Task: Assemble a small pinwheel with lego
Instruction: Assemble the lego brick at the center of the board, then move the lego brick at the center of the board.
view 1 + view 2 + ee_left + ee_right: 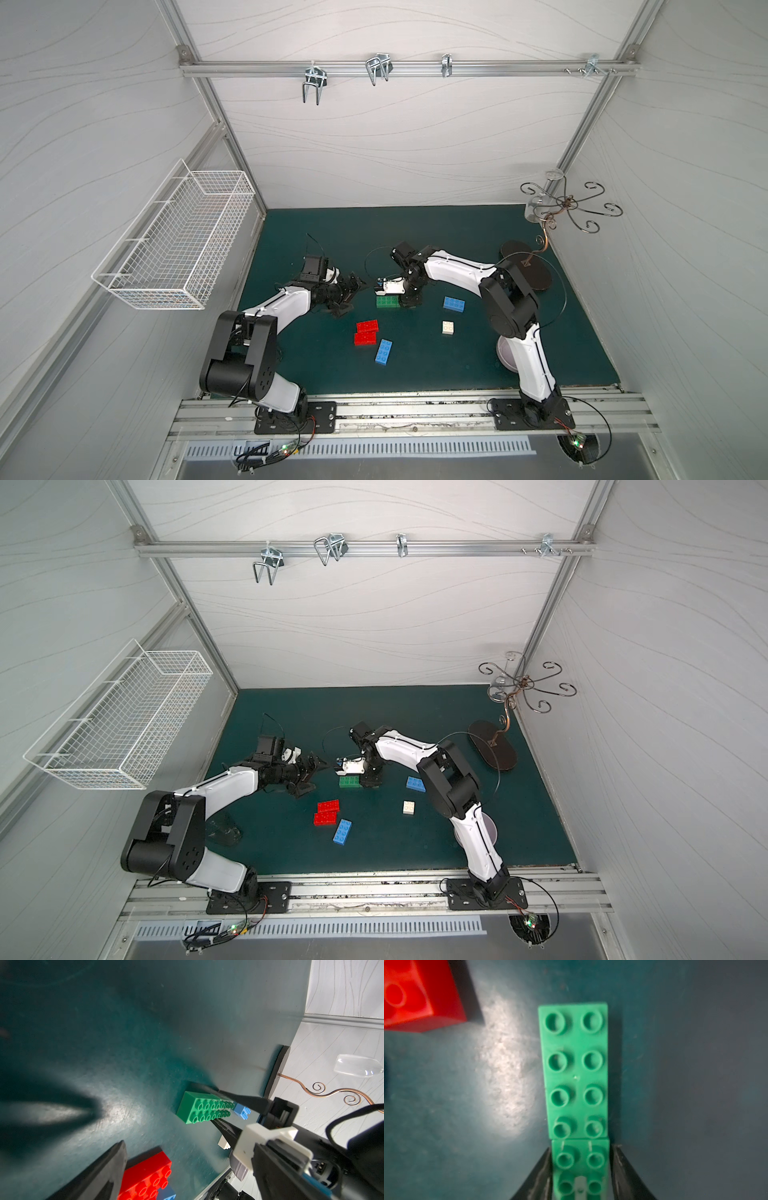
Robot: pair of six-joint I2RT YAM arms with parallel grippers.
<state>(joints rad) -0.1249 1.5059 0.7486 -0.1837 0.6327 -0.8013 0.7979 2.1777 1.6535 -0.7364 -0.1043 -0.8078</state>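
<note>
**Right claw**: pointed down at the tabletop, one finger on each side of one end of the green pair. Only a hairline shows between fingers and brick, so whether it grips or has let go cannot be told.

**Left claw**: spread wide, holding nothing. It faces the other end of the green pair, near but apart.

**Green pair**: two green lego bricks butted end to end, studs up, flat on the tabletop about midway across.

**Red pair**: two bricks side by side, touching, studs up, near the green pair on the robot's side.

**Blue brick**: just beside the red pair, on the side away from the green pair.

**Second blue brick**: beyond the right claw from the green pair, apart.

**White brick**: rightward and robot-side of the green pair, with open tabletop all round it.

**Bowl**: lilac, mostly hidden by the right arm, well apart from the green pair, near the front edge.

**Stand**: dark oval base in the far right corner with curled wire hooks above, well apart from the green pair.

**Open room**: a broad band runs from the green pair to the back wall, and another from the blue brick to the front rail.

**Basket**: white wire, on the left wall above the tabletop edge.
</note>
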